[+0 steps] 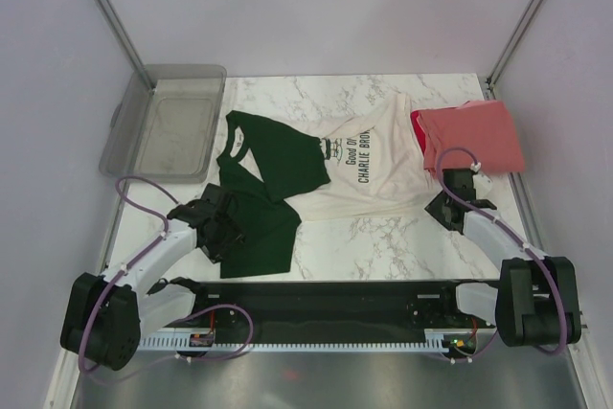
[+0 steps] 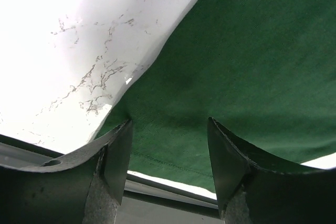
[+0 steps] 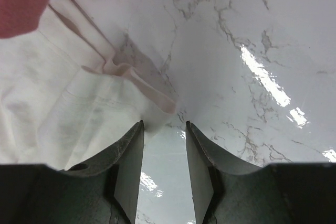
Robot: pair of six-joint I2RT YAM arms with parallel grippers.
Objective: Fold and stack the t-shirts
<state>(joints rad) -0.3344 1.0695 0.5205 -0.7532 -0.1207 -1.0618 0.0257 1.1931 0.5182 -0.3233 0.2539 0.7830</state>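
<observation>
1. Jaws of your left gripper [image 2: 170,124] stand wide apart, gripping nothing, low over the green sleeve [image 2: 252,66] at lower left.
2. Your right gripper [image 3: 164,124] is released, its gap narrower, with the cream t-shirt [image 1: 383,170] hem just beside one finger.
3. That shirt lies mid-table, long axis left-right, hem rightward. The print reads "Good Ol' CHARLIE BRO…".
4. The coral-red t-shirt [image 1: 474,136] sits folded at upper right.

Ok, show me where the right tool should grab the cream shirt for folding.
Grip the cream shirt at its near right corner, where the hem bunches into a raised ridge just ahead of the right tool. Come in low from the near right over bare marble; the coral shirt seems to overlie the edge farther back.
</observation>
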